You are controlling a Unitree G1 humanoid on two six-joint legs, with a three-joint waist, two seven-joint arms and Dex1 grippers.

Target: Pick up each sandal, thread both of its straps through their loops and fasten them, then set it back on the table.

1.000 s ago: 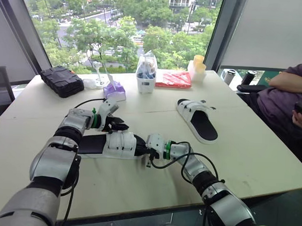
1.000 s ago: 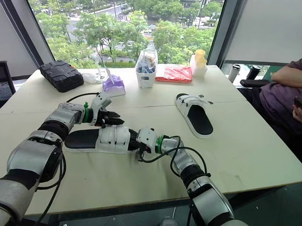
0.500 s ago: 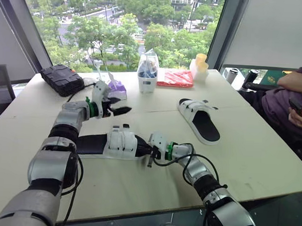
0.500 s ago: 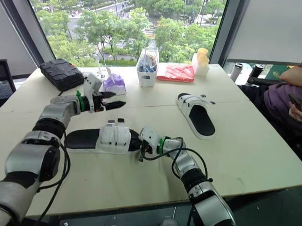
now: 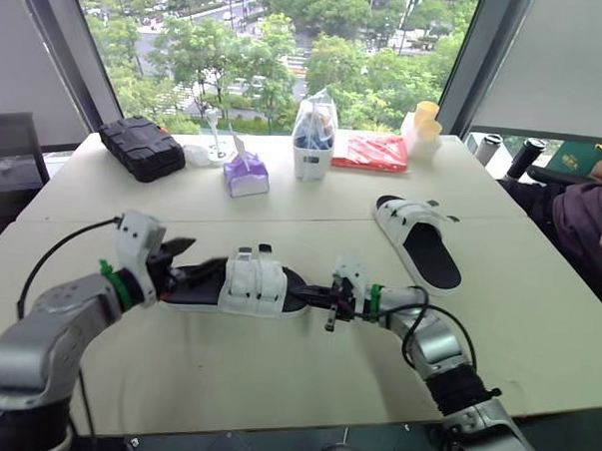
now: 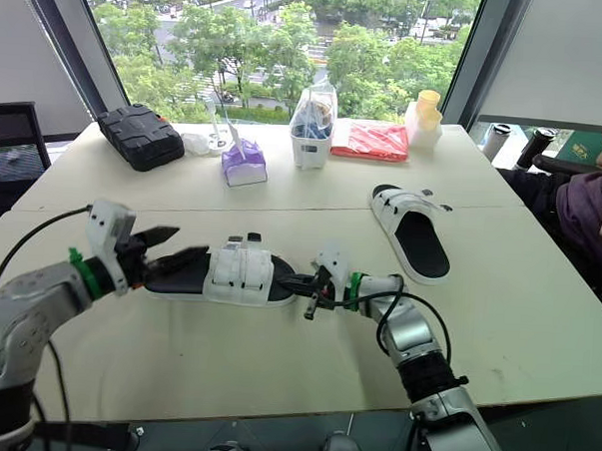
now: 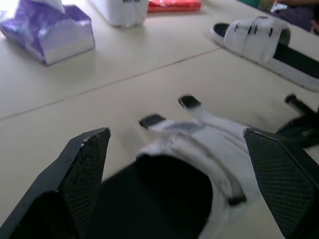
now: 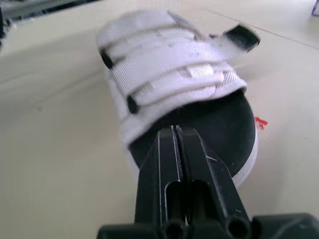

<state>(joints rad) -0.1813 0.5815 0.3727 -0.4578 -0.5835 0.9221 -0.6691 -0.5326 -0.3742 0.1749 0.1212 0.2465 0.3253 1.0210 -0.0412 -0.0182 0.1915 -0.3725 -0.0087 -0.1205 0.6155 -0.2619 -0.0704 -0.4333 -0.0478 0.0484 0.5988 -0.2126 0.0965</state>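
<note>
While the near sandal (image 5: 246, 283) lies crosswise on the table (image 5: 274, 374), heel to the left and toe to the right, a gripper sits at each end of it. It has a black footbed and two broad white straps over the middle. Two short black tabs (image 5: 253, 250) stick up on its far side.

The left gripper (image 6: 185, 245) is at the heel with its fingers (image 7: 84, 169) spread wide. I can't tell whether they touch the sole. The right gripper (image 8: 177, 130) is at the toe, its two fingers pressed flat together with the tips at the edge of the footbed. I can't make out whether they pinch anything.

From the left wrist the two tabs show as loose ends pointing out over the tabletop. From the right wrist the dark loops (image 8: 132, 104) at the strap ends are plain, and so is a small red mark (image 8: 260, 122) on the table just beside the sole. The head views show neither clearly.

Further off to the right, well apart, the second sandal (image 5: 420, 236) lies flat with its straps across it. Along the far edge stand a black case (image 5: 144, 149), a purple tissue pack (image 5: 245, 173), a white tub (image 5: 312, 151) and a red packet (image 5: 372, 152). A person (image 5: 587, 208) sits at the right.
</note>
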